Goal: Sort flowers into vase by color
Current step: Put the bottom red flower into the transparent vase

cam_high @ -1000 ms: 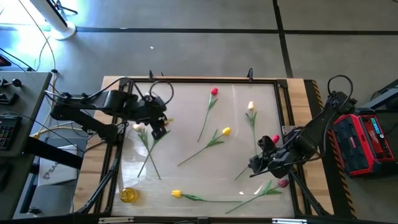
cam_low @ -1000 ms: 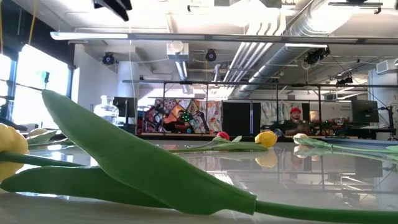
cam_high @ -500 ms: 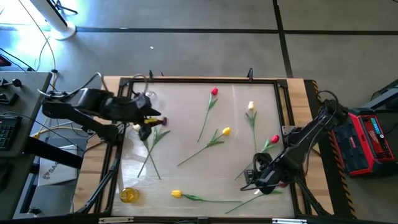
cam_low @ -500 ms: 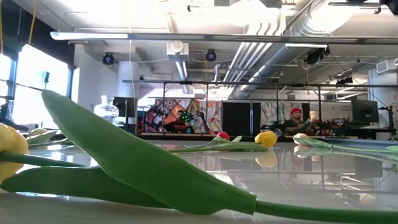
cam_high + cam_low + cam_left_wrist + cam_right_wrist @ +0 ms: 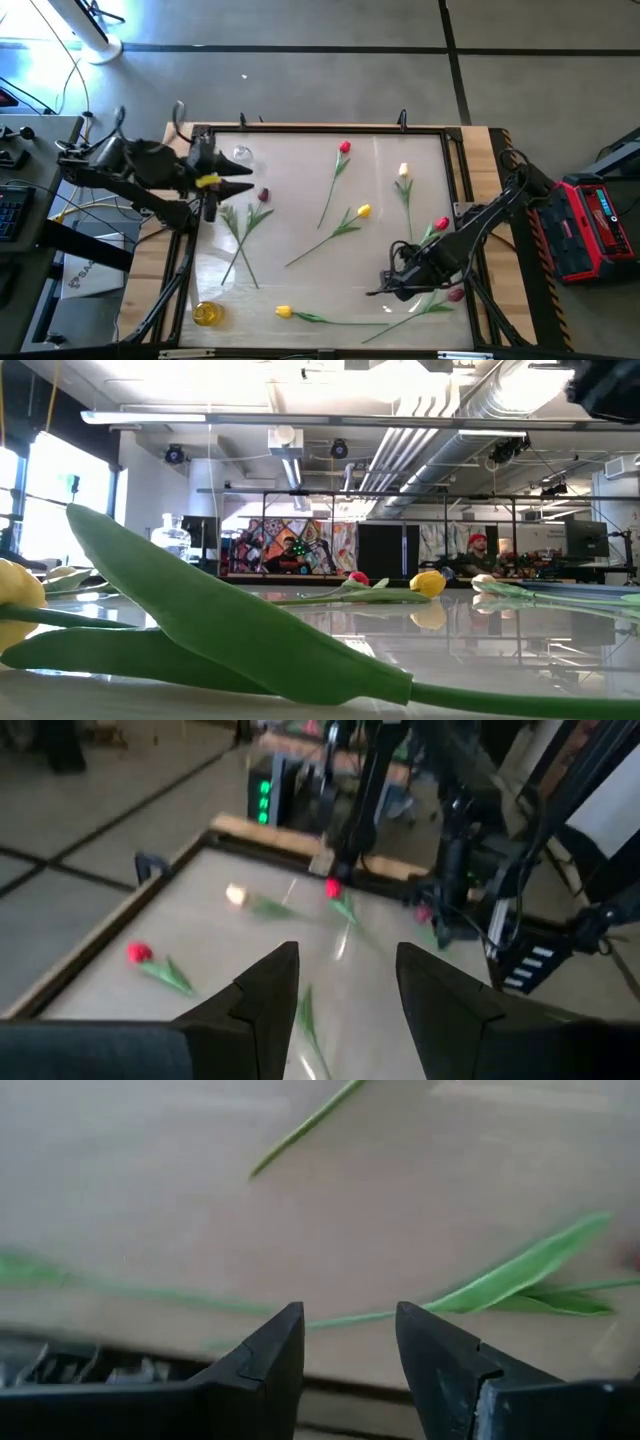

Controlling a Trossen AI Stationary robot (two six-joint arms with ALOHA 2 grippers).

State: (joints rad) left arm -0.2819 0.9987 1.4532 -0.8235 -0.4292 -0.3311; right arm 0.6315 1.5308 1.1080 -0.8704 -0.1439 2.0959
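Several artificial tulips lie flat on the pale table: red (image 5: 344, 147), cream (image 5: 403, 170), yellow (image 5: 363, 211), red-pink (image 5: 442, 224), maroon-pink (image 5: 456, 294), yellow (image 5: 283, 312), and maroon (image 5: 263, 195) beside a pale one (image 5: 220, 205). My left gripper (image 5: 238, 186) hovers open by the table's left edge, just left of the maroon head. My right gripper (image 5: 350, 1350) is open and low near the near edge (image 5: 383, 288). A green stem (image 5: 345, 1320) and leaf (image 5: 520, 1270) lie just past its fingertips, untouched.
An amber glass vase (image 5: 206, 313) stands at the near-left corner and a clear glass one (image 5: 240, 155) near the far-left corner. A raised frame (image 5: 320, 128) edges the table. In the low view a large leaf (image 5: 230, 620) fills the foreground. A red case (image 5: 590, 225) sits off to the right.
My left gripper has drawn back toward the table's left and far edges, away from the crossed stems, uncovering the maroon tulip head. My right gripper has travelled toward the near edge, dropping low over the stems there. The flowers lie as before.
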